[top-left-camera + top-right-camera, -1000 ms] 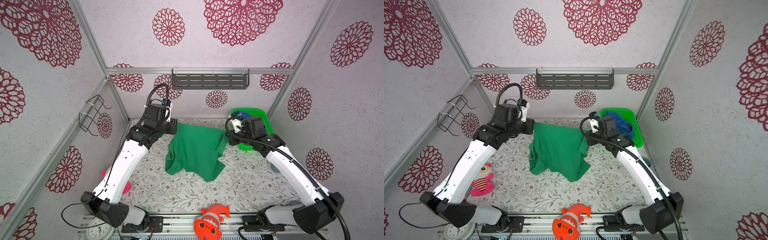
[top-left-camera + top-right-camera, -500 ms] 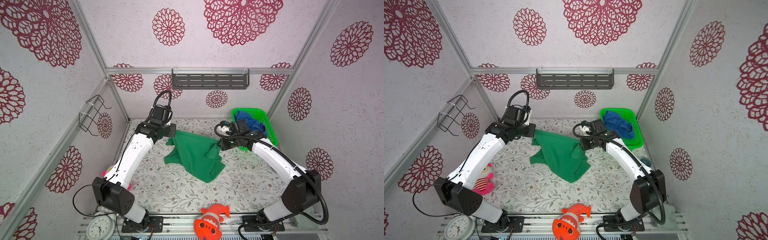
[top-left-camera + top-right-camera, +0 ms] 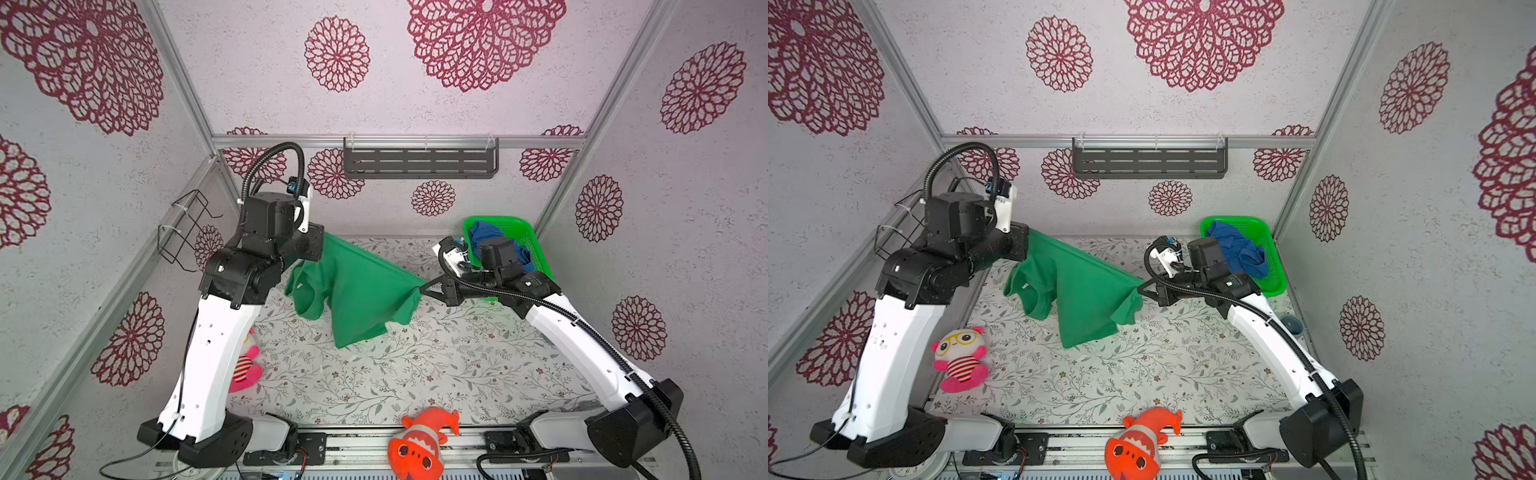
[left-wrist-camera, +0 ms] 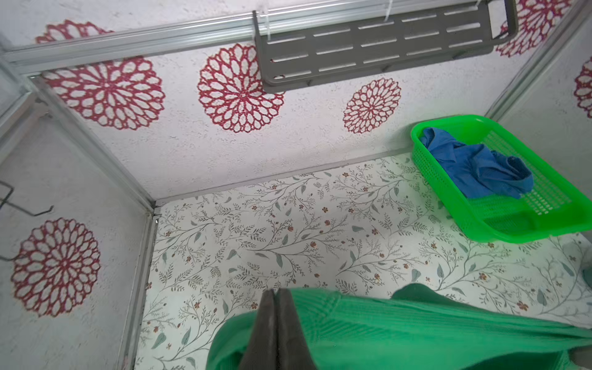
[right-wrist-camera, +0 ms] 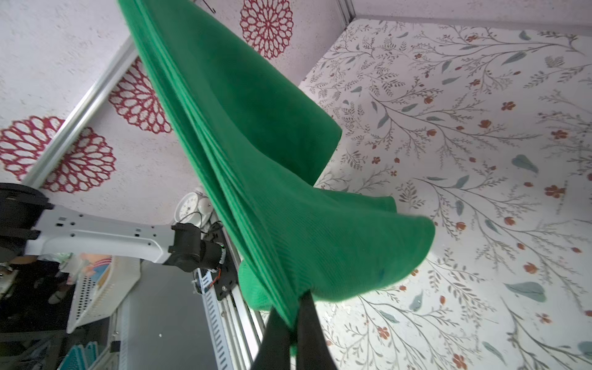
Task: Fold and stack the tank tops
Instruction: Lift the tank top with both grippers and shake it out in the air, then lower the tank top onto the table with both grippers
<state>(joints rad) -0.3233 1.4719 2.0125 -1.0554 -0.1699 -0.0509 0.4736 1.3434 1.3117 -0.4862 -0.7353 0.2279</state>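
In both top views the green tank top [image 3: 361,291] [image 3: 1084,291] hangs stretched above the table, held by two edges. My left gripper [image 3: 322,245] [image 3: 1025,241] is shut on its upper left edge. My right gripper [image 3: 424,286] [image 3: 1140,286] is shut on a bunched corner, lower down. The cloth's bottom tip hangs near the floral table. The left wrist view shows the left gripper [image 4: 275,293] with green cloth [image 4: 416,333] pinched between shut jaws. In the right wrist view the right gripper [image 5: 294,307] pinches the cloth [image 5: 256,128]. The blue tank top [image 3: 484,235] [image 3: 1237,245] [image 4: 474,166] lies crumpled in the basket.
The bright green basket [image 3: 528,232] [image 3: 1266,232] [image 4: 448,120] stands at the back right corner. A pink plush [image 3: 959,357] lies by the left arm's base. An orange fish plush [image 3: 419,440] sits at the front edge. A grey shelf [image 3: 419,158] and a wire rack [image 3: 187,228] hang on the walls.
The green tank top was lowered toward the table half a second ago. Now it is pulled taut again, the left gripper high and the right gripper lower and farther right.
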